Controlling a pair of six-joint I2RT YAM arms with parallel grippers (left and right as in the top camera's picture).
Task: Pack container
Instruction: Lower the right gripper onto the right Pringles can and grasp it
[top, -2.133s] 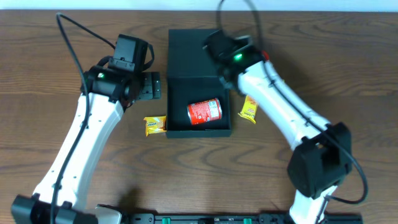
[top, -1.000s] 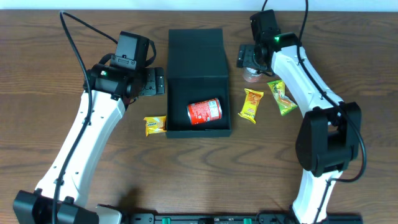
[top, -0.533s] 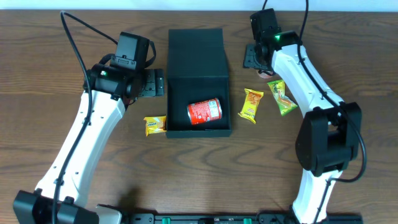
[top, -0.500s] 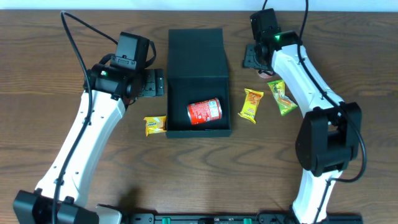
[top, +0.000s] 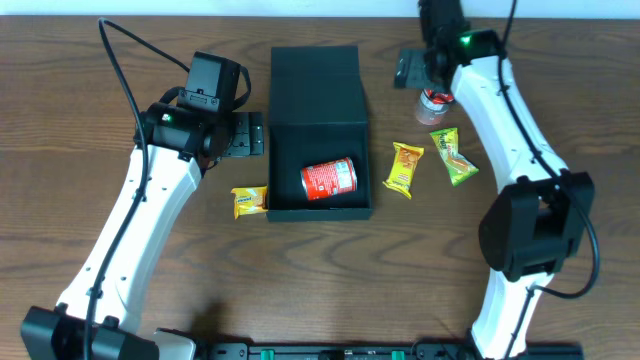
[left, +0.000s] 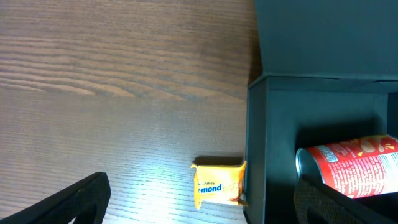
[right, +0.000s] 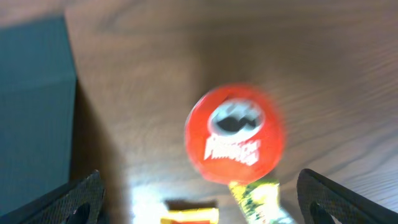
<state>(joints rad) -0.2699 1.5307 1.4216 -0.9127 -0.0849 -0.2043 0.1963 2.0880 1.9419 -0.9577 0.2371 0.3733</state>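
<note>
Overhead, the container (top: 318, 128) is seen at the middle of the counter (top: 60, 120), lid (top: 314, 85) flapped back and a red can (top: 329, 179) laid inside, while the left tool (top: 250, 135) and the right tool (top: 412, 68) are spread wide, nothing held.

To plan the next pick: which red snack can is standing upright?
The Pringles can right of the container, round lid upward; the other can lies sideways inside it.

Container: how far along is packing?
Done: one can lies inside the container. In hand: nothing; left fingers and right fingers are open, the right ones near the upright can outside it. Left: that can, the left packet beside the container, the yellow packet and green packet to its right.
</note>
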